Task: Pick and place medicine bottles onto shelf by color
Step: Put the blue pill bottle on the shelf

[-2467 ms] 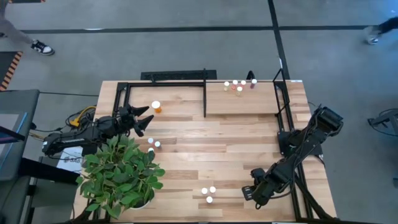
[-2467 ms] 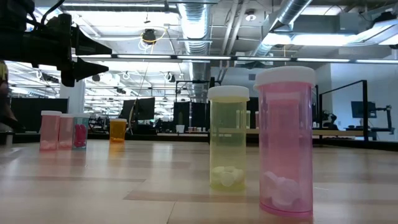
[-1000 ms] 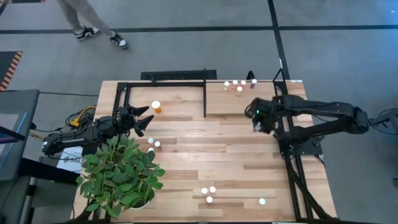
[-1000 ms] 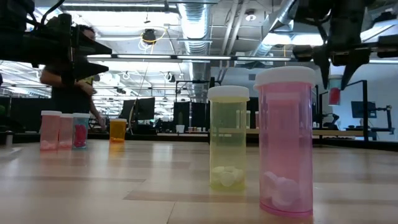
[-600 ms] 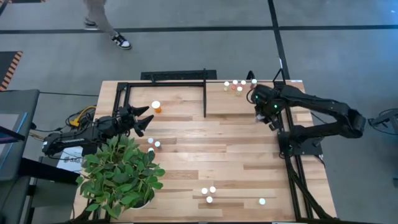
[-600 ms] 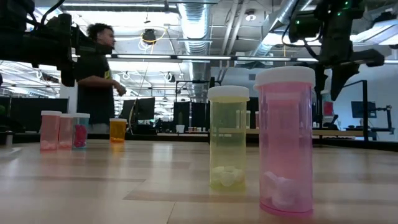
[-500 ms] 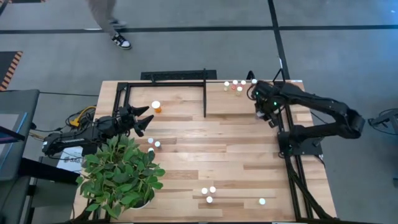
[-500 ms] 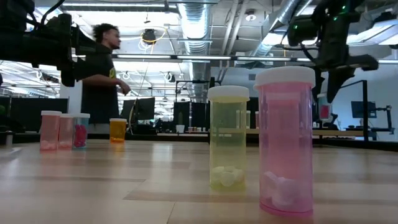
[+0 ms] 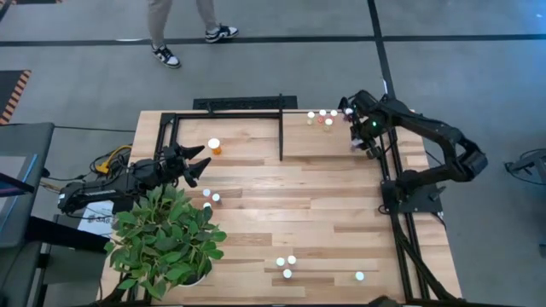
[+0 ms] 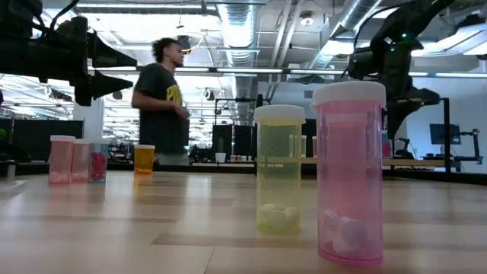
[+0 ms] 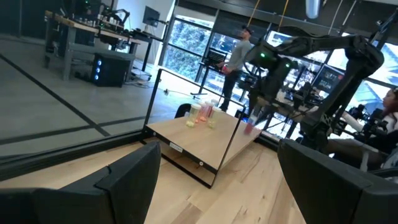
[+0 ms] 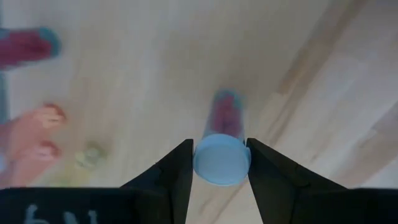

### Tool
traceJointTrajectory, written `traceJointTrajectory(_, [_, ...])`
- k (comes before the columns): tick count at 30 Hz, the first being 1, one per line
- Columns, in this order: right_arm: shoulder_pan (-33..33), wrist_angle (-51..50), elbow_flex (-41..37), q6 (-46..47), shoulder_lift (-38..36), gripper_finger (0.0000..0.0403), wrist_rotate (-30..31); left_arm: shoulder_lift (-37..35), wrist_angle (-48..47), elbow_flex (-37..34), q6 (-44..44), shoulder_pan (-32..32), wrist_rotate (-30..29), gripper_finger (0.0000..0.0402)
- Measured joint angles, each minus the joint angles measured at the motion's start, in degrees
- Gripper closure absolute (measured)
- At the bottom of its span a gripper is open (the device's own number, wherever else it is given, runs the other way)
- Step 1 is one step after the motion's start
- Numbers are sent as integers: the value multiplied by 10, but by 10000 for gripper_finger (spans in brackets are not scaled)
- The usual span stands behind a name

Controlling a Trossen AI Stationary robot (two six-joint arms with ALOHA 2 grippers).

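The shelf [image 9: 316, 145] is the pale board with black bars at the table's far edge. Several small white-capped bottles [image 9: 322, 118] stand on its far right part, and an orange bottle [image 9: 214, 147] stands on the table left of it. My right gripper [image 9: 358, 142] hangs over the shelf's right end, shut on a red-bodied medicine bottle [image 12: 227, 115]. My left gripper [image 9: 200, 166] waits open and level at the table's left side, nothing between its fingers [image 11: 130, 180]. Three more bottles [image 9: 211, 199] stand just near of it. My right gripper pinches the red bottle's white cap [image 12: 217, 160] by its sides between the two fingers. The fingers come from above, pointing steeply down. The bottle hangs upright below them, lifted clear over the shelf board.
A leafy potted plant [image 9: 166, 239] fills the near left corner. Several bottles [image 9: 287, 266] stand near the front edge, a pink one [image 10: 348, 175] and a yellow-green one [image 10: 279, 171] among them. A person [image 10: 163, 103] walks beyond the far edge.
My right gripper has carried the red bottle toward the table's far edge, rising a little and rolling its wrist, and now hangs over the shelf's right end. The bottle stays upright below the fingers. The person has walked along behind the table.
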Motion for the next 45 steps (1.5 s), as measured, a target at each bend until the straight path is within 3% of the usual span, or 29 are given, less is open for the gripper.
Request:
traceJointTrajectory(24, [-31,-27,208,-36,206,233,-3,0,0,0,0,0,0,90])
traceJointTrajectory(45, [-35,-16,226,-71,235,232,-4,0,0,0,0,0,0,90])
